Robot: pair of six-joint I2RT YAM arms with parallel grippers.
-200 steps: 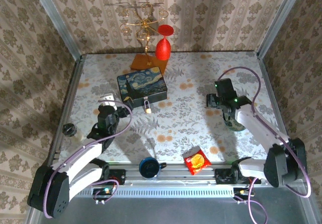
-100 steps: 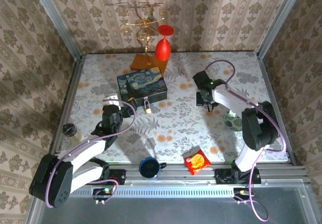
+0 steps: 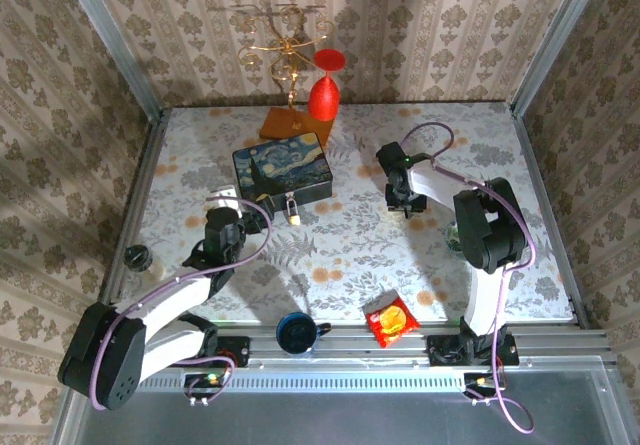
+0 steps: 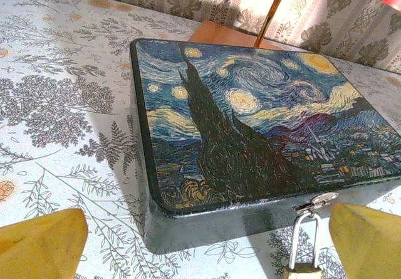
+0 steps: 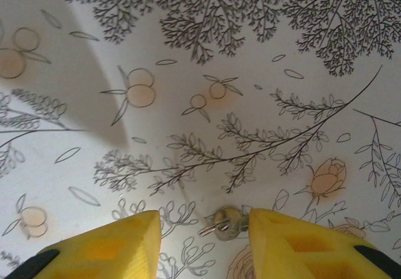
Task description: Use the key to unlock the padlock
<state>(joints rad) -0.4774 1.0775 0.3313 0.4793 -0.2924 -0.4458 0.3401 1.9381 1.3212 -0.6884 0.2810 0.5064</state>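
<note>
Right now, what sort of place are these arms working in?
Probably a staged robot test cell dressed up as a home, not a real room: wallpaper panels set in metal framing, a floral tablecloth, and props such as the painted box and gold rack.

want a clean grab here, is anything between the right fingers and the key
Nothing visible does. The key lies flat on the tablecloth in the gap between the right fingers, with only bare cloth between it and either finger.

Left gripper (image 3: 234,206) spread wide, right gripper (image 5: 203,226) pointing down, jaws partly apart
</note>
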